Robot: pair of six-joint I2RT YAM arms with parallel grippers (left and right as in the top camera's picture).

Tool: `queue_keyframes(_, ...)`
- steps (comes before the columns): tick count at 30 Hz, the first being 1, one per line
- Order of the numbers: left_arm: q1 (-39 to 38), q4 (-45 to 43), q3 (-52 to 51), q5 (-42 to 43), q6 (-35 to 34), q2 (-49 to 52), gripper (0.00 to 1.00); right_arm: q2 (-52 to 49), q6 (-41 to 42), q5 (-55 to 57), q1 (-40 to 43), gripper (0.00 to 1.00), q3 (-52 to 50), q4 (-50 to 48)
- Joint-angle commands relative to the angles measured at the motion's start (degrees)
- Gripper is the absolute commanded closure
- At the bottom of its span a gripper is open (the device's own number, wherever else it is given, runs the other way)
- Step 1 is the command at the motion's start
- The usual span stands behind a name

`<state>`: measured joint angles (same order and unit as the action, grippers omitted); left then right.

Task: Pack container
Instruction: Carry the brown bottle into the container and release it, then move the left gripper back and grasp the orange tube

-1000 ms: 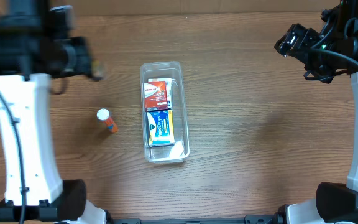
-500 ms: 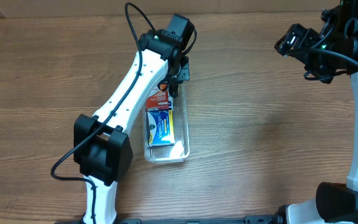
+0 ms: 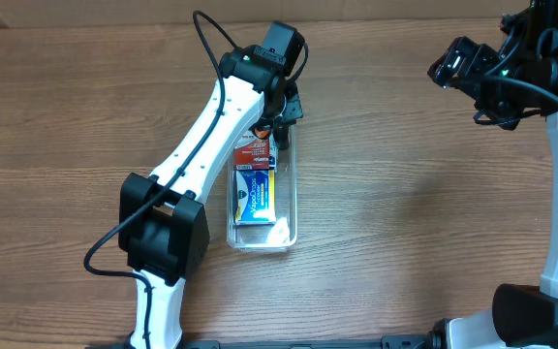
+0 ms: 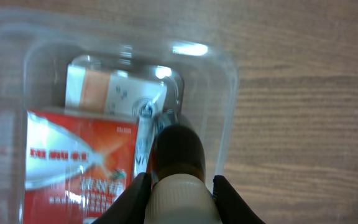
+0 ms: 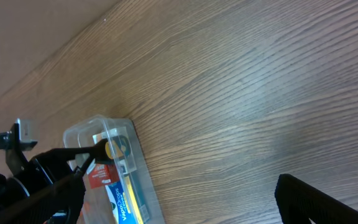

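The left gripper [image 3: 281, 118] hangs over the far end of the container [image 3: 291, 208], its fingers [image 4: 137, 194] clamped on a small bottle [image 4: 178, 149]. In the left wrist view the bottle is white where the fingers grip it and dark brown at the end that points down into the bin. That end is close to the container's end wall, just beside a red box [image 3: 255, 153]. A white and orange carton [image 4: 107, 87] shows partly under the red box. A blue box [image 3: 254, 194] lies in the near half. The clear container rests lengthwise on the wooden tabletop [image 3: 405, 213] near its middle. The right gripper [image 3: 444, 68] is held well apart from the container at the far right. I cannot tell whether its fingers are apart or together.
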<state>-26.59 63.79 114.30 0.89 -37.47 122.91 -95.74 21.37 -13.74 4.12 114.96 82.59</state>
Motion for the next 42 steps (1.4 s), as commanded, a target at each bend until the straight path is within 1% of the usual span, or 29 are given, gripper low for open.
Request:
queue_keyframes(1,-0.2,1.4,0.4,4.7,-0.3,1.2,0.85,0.1,-0.2,-0.3,0.1,0.00,0.4,-0.1)
queue_keyframes(3,0.5,1.3,0.4,5.6,2.5,0.5,0.85,0.1,-0.2,-0.3,0.1,0.00,0.4,-0.2)
queue_keyframes(5,1.0,1.8,0.4,6.2,4.3,0.1,0.81,0.1,-0.2,-0.3,0.1,0.00,0.4,-0.1)
queue_keyframes(8,1.0,0.7,0.1,-1.8,4.2,0.8,0.78,0.1,-0.2,-0.3,0.1,0.00,0.4,-0.2)
queue_keyframes(11,0.9,-2.9,0.1,-4.1,5.9,1.6,0.75,0.1,-0.2,-0.3,0.1,0.00,0.4,-0.2)
queue_keyframes(12,0.9,-3.7,0.1,-4.1,7.4,1.7,0.73,0.1,-0.2,-0.3,0.1,0.00,0.4,-0.1)
queue_keyframes(13,0.8,-4.1,0.1,-4.1,10.7,1.7,0.65,0.1,-0.2,-0.3,0.1,0.00,0.4,-0.1)
queue_keyframes(14,0.6,-4.1,0.1,-4.1,12.1,1.7,0.59,0.1,-0.2,-0.3,0.1,0.00,0.4,-0.1)
queue_keyframes(18,0.2,-0.2,3.2,-2.7,13.0,1.5,0.45,0.1,-0.2,-0.3,0.1,0.00,0.4,-0.1)
queue_keyframes(19,0.4,2.3,5.8,-2.3,13.0,1.2,0.43,0.1,-0.2,-0.3,0.1,0.00,0.4,-0.1)
queue_keyframes(22,1.4,16.4,20.4,-2.7,13.2,-0.1,0.45,0.1,-0.2,-0.3,0.1,0.00,0.4,-0.2)
queue_keyframes(23,1.9,22.4,25.6,-3.9,13.4,-1.0,0.44,0.1,-0.2,-0.3,0.1,0.00,0.4,-0.1)
queue_keyframes(25,2.4,31.3,31.2,-7.7,13.5,-2.7,0.43,0.1,-0.2,-0.3,0.1,0.00,0.4,-0.1)
queue_keyframes(26,2.6,33.0,31.3,-8.2,17.1,-4.3,0.43,0.1,-0.2,-0.3,0.1,0.00,0.4,-0.1)
queue_keyframes(27,2.7,33.0,30.2,-7.7,17.3,-6.1,0.40,0.1,-0.2,-0.3,0.1,0.00,0.4,-0.2)
queue_keyframes(29,2.7,33.0,25.3,-6.9,18.1,-11.3,0.40,0.1,-0.2,-0.3,0.1,0.00,0.4,-0.1)
queue_keyframes(30,2.7,33.0,22.6,-7.8,18.2,-14.0,0.39,0.1,-0.2,-0.3,0.1,0.00,0.4,-0.1)
queue_keyframes(31,2.7,33.0,17.2,-10.7,18.0,-18.5,0.39,0.1,-0.2,-0.3,0.1,0.00,0.4,-0.1)
queue_keyframes(32,2.7,33.0,11.2,-15.1,16.2,-22.9,0.34,0.1,-0.2,-0.3,0.1,0.00,0.4,-0.1)
queue_keyframes(33,3.2,33.0,4.2,-19.6,12.7,-27.2,0.30,0.1,-0.2,-0.3,0.1,0.00,0.4,-0.2)
queue_keyframes(34,4.1,33.0,-0.9,-21.3,10.2,-30.1,0.21,0.1,-0.2,-0.3,0.1,0.00,0.4,-0.1)
queue_keyframes(35,5.8,32.2,-6.5,-21.1,8.9,-32.6,0.20,0.1,-0.2,-0.3,0.1,0.00,0.4,-0.1)
queue_keyframes(36,8.2,29.6,-12.2,-19.3,9.2,-34.4,0.18,0.1,-0.2,-0.3,0.1,0.00,0.4,-0.2)
queue_keyframes(37,11.9,24.6,-18.6,-16.2,12.0,-35.2,0.16,0.1,-0.2,-0.3,0.1,0.00,0.4,-0.1)
queue_keyframes(38,14.6,20.8,-22.1,-11.6,16.0,-35.1,0.16,0.1,-0.2,-0.3,0.1,0.00,0.4,-0.1)
queue_keyframes(39,17.4,17.2,-25.5,-7.2,19.3,-35.1,0.18,0.1,-0.2,-0.3,0.1,0.00,0.4,-0.2)
queue_keyframes(40,21.7,12.9,-30.0,-2.3,23.0,-34.9,0.22,0.1,-0.2,-0.3,0.1,0.00,0.4,-0.1)
queue_keyframes(42,25.9,9.5,-34.1,-0.9,27.3,-34.8,0.23,0.1,-0.2,-0.3,0.1,0.00,0.4,-0.1)
